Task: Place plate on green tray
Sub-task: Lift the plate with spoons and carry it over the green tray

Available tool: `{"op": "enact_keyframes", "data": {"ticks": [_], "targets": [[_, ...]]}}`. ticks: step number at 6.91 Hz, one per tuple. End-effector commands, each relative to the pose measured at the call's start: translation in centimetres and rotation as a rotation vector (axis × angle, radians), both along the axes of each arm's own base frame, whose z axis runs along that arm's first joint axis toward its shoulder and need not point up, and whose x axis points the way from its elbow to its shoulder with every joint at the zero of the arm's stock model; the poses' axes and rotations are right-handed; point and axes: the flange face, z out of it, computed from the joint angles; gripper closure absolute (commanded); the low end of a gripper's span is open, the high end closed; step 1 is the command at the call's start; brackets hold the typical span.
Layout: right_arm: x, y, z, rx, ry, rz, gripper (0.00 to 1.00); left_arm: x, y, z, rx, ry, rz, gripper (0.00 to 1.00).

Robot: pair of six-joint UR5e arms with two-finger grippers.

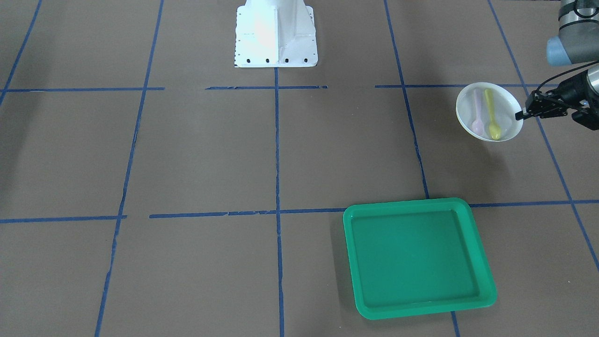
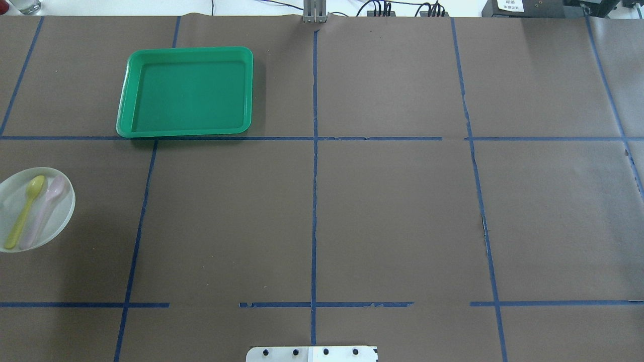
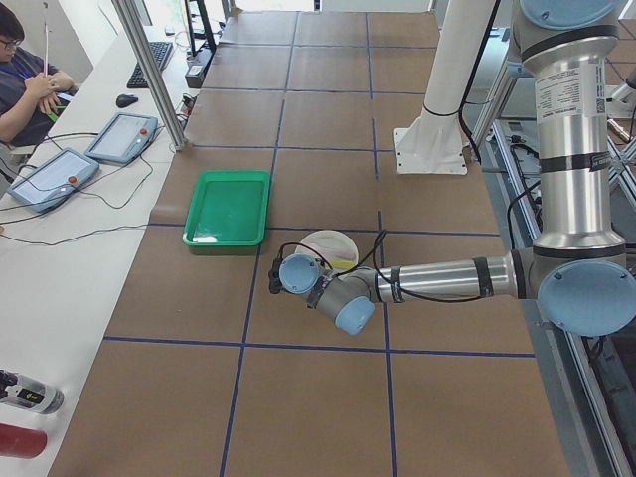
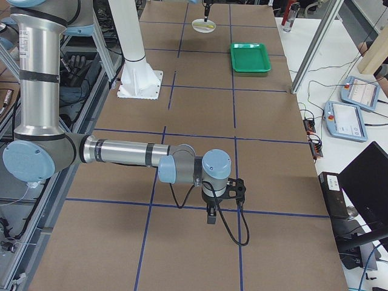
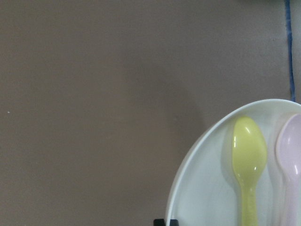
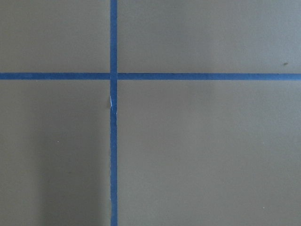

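Observation:
The white plate [image 1: 510,108] holds a yellow spoon [image 1: 491,117] and a pink spoon [image 1: 477,112]. It hangs slightly tilted above the brown table at the robot's left edge, with its shadow below it. My left gripper [image 1: 520,115] is shut on its rim. The plate also shows in the overhead view [image 2: 56,225] and in the left wrist view [image 5: 207,188]. The green tray [image 1: 416,257] [image 2: 186,90] lies bare on the table, farther out from the robot and apart from the plate. My right gripper [image 4: 210,217] shows only in the exterior right view, pointing down over the table; I cannot tell whether it is open.
The white robot base [image 1: 276,32] stands at the table's near middle edge. Blue tape lines cross the brown table. An operator and tablets are at the side bench [image 3: 60,174] beyond the tray.

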Motion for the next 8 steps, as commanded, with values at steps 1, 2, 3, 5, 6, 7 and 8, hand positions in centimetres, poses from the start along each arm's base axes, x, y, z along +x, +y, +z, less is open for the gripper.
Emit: {"op": "enact_keyframes", "data": {"ticks": [1, 2, 3, 5, 6, 7, 8], "targets": [[0.0, 0.0, 0.0, 0.0, 0.0, 0.0, 0.0, 2.1, -8.4, -7.1, -0.095, -0.004, -0.06, 1.0], [0.0, 0.0, 0.0, 0.0, 0.0, 0.0, 0.0, 3.4, -11.9, -9.2, -0.146, -0.001, -0.087, 1.0], [0.0, 0.0, 0.0, 0.0, 0.0, 0.0, 0.0, 4.8, -15.8, -12.0, -0.174, -0.047, -0.165, 1.0], [0.0, 0.0, 0.0, 0.0, 0.0, 0.0, 0.0, 10.6, -21.0, -15.1, -0.25, -0.098, -0.217, 1.0], [0.0, 0.0, 0.0, 0.0, 0.0, 0.0, 0.0, 11.9, -22.3, -15.6, -0.262, -0.116, -0.245, 1.0], [0.0, 0.0, 0.0, 0.0, 0.0, 0.0, 0.0, 14.2, -22.7, -15.4, -0.285, -0.116, -0.302, 1.0], [0.0, 0.0, 0.0, 0.0, 0.0, 0.0, 0.0, 16.9, -22.4, -14.9, -0.33, -0.094, -0.388, 1.0]]}}
